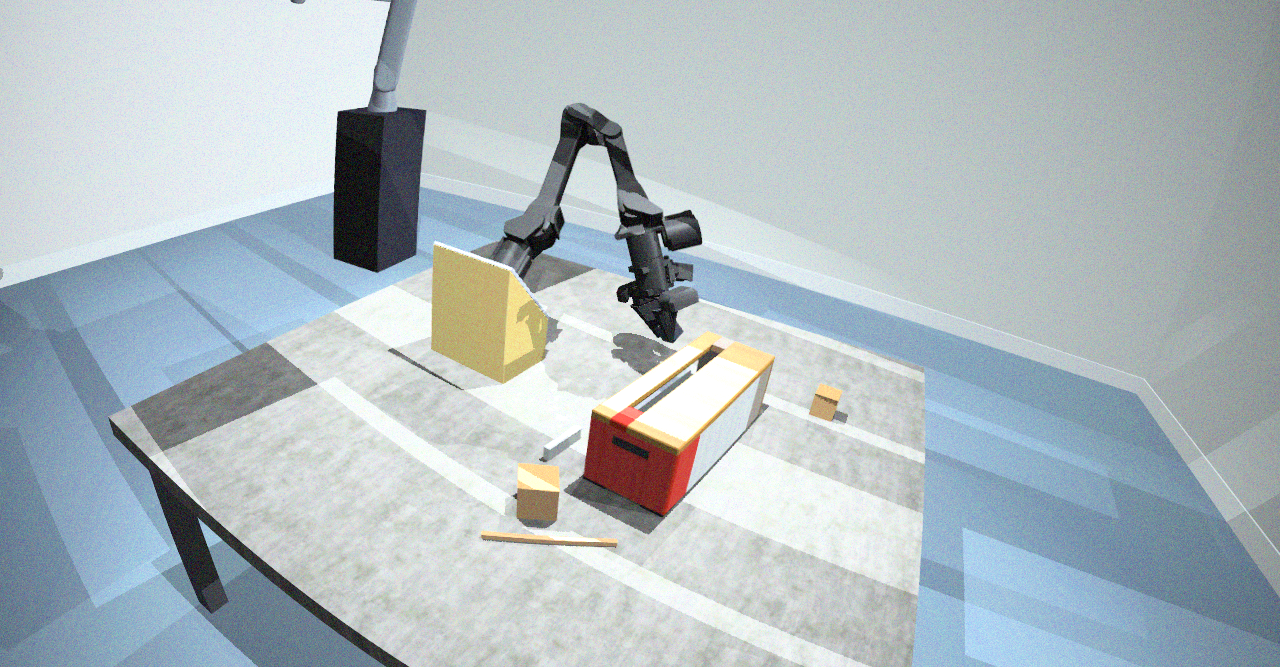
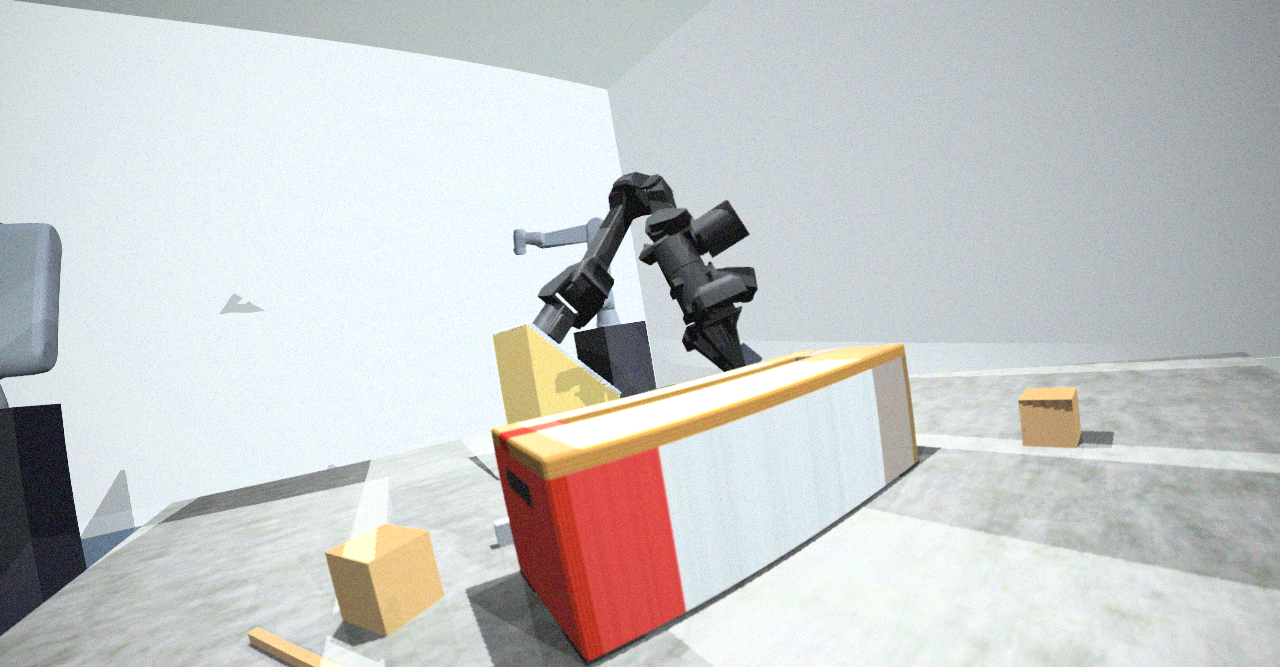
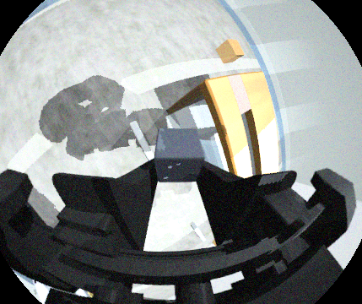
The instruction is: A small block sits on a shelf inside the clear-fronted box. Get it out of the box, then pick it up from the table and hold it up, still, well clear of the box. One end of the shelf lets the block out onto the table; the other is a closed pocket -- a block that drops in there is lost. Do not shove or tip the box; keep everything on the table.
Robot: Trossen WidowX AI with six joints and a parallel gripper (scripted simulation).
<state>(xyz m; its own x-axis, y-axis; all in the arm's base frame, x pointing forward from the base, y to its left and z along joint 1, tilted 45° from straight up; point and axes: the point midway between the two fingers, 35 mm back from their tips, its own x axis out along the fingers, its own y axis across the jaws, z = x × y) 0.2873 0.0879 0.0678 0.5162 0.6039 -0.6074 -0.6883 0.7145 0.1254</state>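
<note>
My gripper is shut on a small dark blue-grey block, which sits between the fingertips in the wrist view. The gripper points down and is raised above the table, behind the box in the top and exterior views. The box stands upright, with a wooden slotted top, a red end and pale sides. In the wrist view it lies right of the held block, with no gap of table seen between them at the top. The top and exterior views barely show the block.
A yellow sloped block stands left of the box. One wooden cube and a thin stick lie near the red end. Another cube is right. A pale bar lies beside the box.
</note>
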